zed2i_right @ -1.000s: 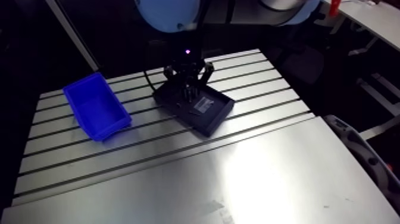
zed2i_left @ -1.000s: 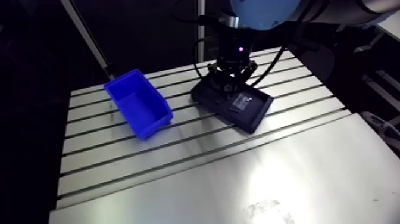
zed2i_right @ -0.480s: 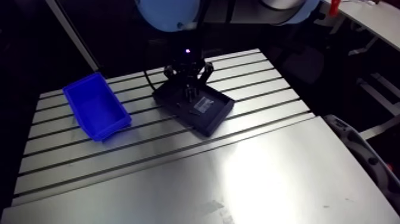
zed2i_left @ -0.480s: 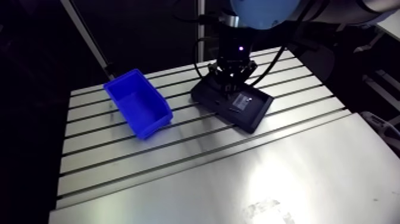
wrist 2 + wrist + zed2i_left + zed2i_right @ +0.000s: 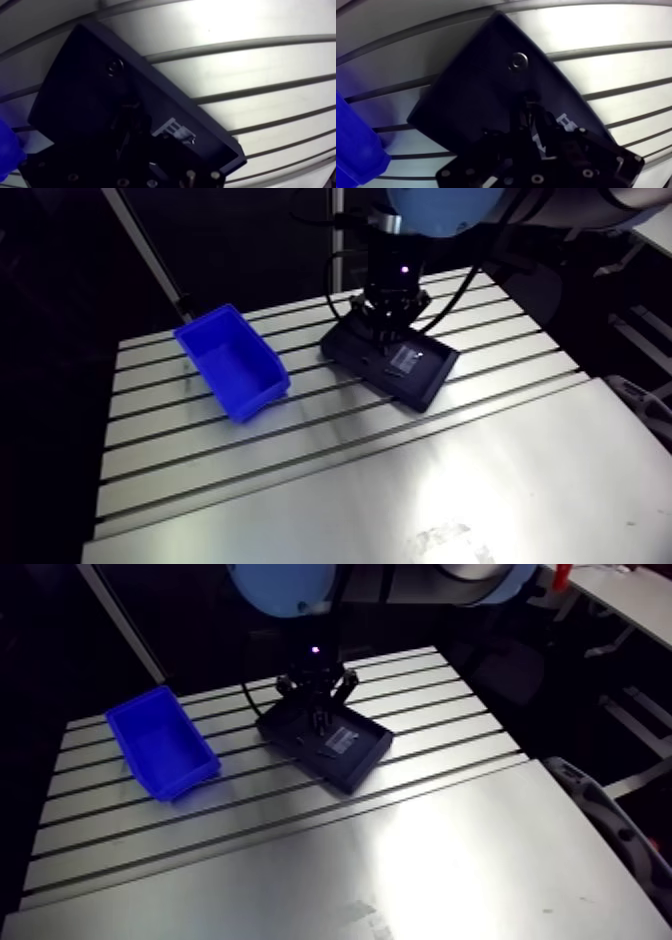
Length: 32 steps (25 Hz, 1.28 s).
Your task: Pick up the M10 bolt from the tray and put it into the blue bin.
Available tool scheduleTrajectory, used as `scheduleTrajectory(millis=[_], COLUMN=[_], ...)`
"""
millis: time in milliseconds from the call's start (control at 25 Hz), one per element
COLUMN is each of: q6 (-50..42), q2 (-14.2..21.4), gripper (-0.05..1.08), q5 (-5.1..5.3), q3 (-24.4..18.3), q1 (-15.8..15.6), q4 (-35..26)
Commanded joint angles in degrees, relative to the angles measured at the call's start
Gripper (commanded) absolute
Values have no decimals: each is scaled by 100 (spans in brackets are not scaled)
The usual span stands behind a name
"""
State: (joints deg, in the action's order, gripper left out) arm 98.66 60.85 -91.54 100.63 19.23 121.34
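The black tray (image 5: 392, 360) lies on the slotted table, right of the blue bin (image 5: 232, 361). My gripper (image 5: 530, 102) is down inside the tray, near its middle. In the wrist view its fingers (image 5: 525, 120) stand close together, and the narrow gap between them is too dark to show whether anything is held. A round metal part with a dark centre (image 5: 518, 62), like a bolt head seen end-on, rests on the tray floor just ahead of the fingertips, clear of them. The bin (image 5: 353, 150) shows as a blue edge beside the tray.
A white label (image 5: 172, 129) sits on the tray floor beside the gripper. The tray has raised walls all round. Table slots run under the tray and the bin. The smooth plate (image 5: 420, 488) fills the near half of the table.
In the arm view the fingers look a little closer together than earlier. The arm, tray and bin have stayed in place.
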Motion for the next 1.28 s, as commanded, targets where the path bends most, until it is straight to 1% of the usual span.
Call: scheduleTrajectory(millis=[40,480,760,960,1120,1200,1280], q6=[0,26,114,132,132,220,272], q2=[0,0,0,0,9,44,106], gripper=[75,78,82,90,94,100,103], q5=[0,0,0,0,0,9,9], q3=[-4,5,5,5,14,22,14], q1=[-6,-6,-6,-15,-24,-41,-50], q4=[0,0,0,0,0,0,-18])
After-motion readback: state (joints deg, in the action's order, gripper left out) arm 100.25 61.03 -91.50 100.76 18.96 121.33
